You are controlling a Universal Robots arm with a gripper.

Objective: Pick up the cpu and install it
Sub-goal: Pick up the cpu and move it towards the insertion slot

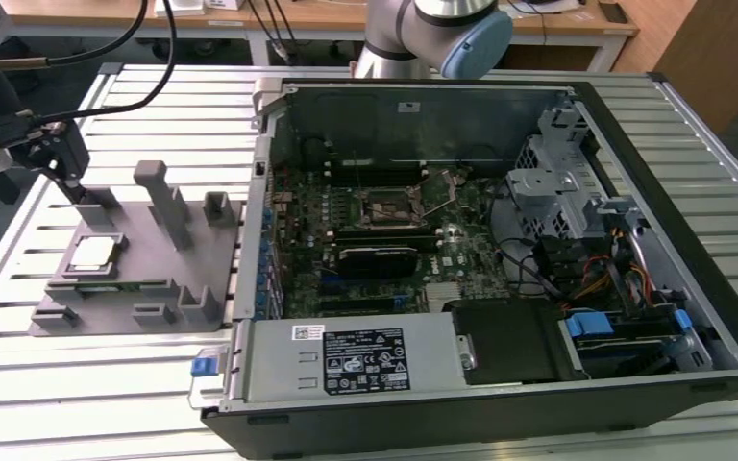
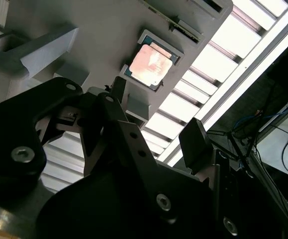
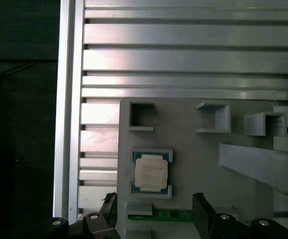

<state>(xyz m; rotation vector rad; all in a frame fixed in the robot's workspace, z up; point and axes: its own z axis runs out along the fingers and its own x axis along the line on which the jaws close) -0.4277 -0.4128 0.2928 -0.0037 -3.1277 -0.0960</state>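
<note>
The small flat square cpu with a silvery metal top and greenish rim (image 1: 93,254) lies flat in a shallow nest on the grey plastic fixture with upright blocks (image 1: 151,288). In the exterior view this is at about nine o'clock from the black square socket frame with a metal lever (image 1: 386,206) inside the open black computer case (image 1: 715,317). The black two-fingered gripper (image 1: 72,187) hangs at about eleven o'clock from the chip in that view, apart from it. In both wrist views its fingers (image 3: 199,204) stand wide apart and hold nothing, and the chip (image 3: 151,173) lies ahead of the gap.

The chip is thin and sits low between the nest's raised lips, so I judge that an off-centre grip could catch a lip, tilt the chip or let it slip. The tall grey block nearby could also foul the arm.

By count: one cpu, one fixture, one socket, one case, one gripper with two fingers
</note>
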